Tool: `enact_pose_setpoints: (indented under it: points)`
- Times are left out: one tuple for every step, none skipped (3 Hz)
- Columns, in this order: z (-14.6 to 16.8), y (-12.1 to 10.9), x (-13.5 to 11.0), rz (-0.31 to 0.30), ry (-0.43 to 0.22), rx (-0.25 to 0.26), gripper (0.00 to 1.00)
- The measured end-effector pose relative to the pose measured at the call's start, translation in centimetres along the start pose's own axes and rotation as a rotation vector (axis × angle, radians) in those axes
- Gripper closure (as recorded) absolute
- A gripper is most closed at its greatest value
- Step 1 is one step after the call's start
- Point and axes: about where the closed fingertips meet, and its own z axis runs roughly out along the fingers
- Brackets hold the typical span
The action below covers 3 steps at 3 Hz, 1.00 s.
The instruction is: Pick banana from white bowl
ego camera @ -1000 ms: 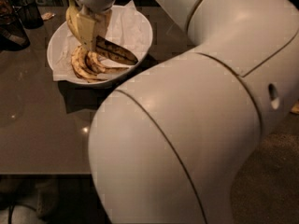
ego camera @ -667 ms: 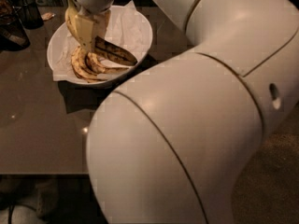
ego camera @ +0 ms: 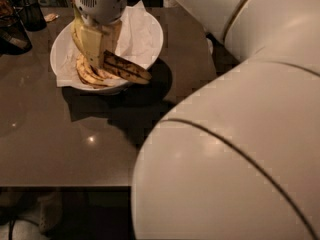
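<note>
Finds the gripper (ego camera: 95,59) lowered into the left half of the white bowl (ego camera: 59,49), hanging from the pale housing (ego camera: 100,1) at the top of the view. Shows it shut, apparently clamped on the dark-streaked banana, with its lower end against the pale yellow fruit behind it. Places the fruit mostly inside the bowl, on the crumpled white paper (ego camera: 137,31), toward the near side, with a dark-streaked piece reaching right of the gripper over the rim and paler pieces directly beneath it. Appears to hold the fruit; grip not confirmed. Notes the bowl standing on a brown table (ego camera: 60,149), a dark cup (ego camera: 31,13) well apart at the far left, and the robot's white arm (ego camera: 240,134) filling the right and lower part of the view.

Judges the step in hand to be the carry: grasp done, gripper moving level across the bowl, banana apparently held. Calls next for carrying the held banana on, clear of the rim, without dragging the paper or tipping the bowl. Flags the soft, overripe fruit as liable to slip or split under pressure.

Against the earlier frames, shows the dark-streaked banana moved with the gripper toward the near side, its end now over the rim, not raised. Shows the gripper moved a little toward the near side, at about the same height. Shows the arm's bulk shifted to the right, uncovering more table at the lower left.
</note>
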Motion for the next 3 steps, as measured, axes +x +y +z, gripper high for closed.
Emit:
enact_pose_setpoints:
  points:
    - [0.3, 1.4, 1.6, 0.016, 0.025, -0.035, 1.00]
    - [-0.3, 4.5, 2.3, 0.001, 0.025, -0.071, 1.00]
    - [-0.2, 4.0, 1.3, 0.003, -0.012, -0.056, 1.00]
